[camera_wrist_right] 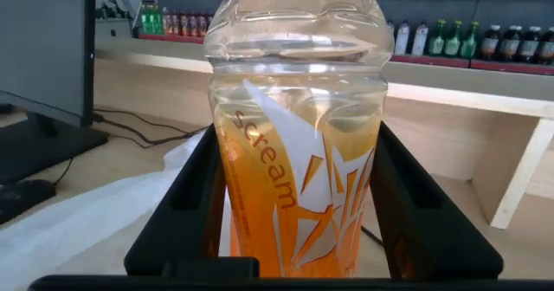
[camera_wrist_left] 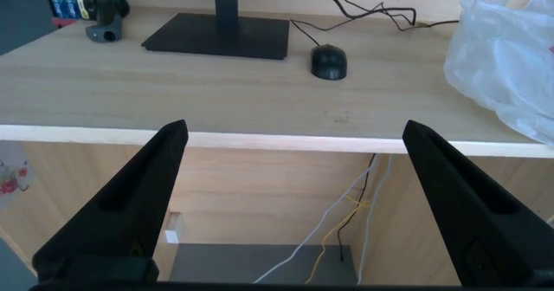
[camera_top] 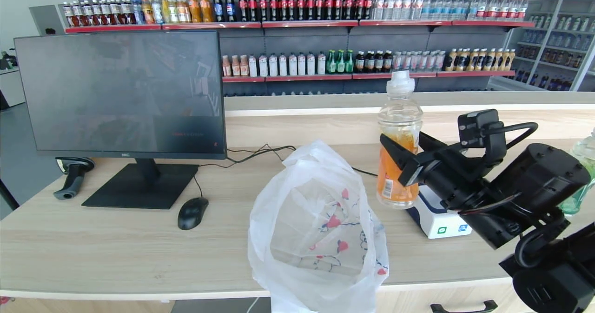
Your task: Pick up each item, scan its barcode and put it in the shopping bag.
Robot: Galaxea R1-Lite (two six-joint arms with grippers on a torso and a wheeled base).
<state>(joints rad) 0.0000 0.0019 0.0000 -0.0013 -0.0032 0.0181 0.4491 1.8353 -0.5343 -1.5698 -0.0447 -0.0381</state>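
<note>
My right gripper [camera_top: 403, 157] is shut on a clear bottle of orange drink [camera_top: 398, 150] with a white cap, held upright above the white scanner box [camera_top: 434, 213]. In the right wrist view the bottle [camera_wrist_right: 299, 152] sits between the two black fingers [camera_wrist_right: 195, 196]. A barcode shows low on the bottle's side in the head view. The white plastic shopping bag [camera_top: 316, 229] with red and blue prints stands open at the counter's front, left of the bottle. My left gripper [camera_wrist_left: 290, 204] is open in front of the counter's front edge, nothing between its fingers.
A monitor [camera_top: 121, 94] on a black stand, a black mouse [camera_top: 192, 212] and a handheld scanner [camera_top: 72, 176] occupy the counter's left. Cables run behind the bag. A green-tinted bottle [camera_top: 581, 173] stands at the far right. Drink shelves line the back wall.
</note>
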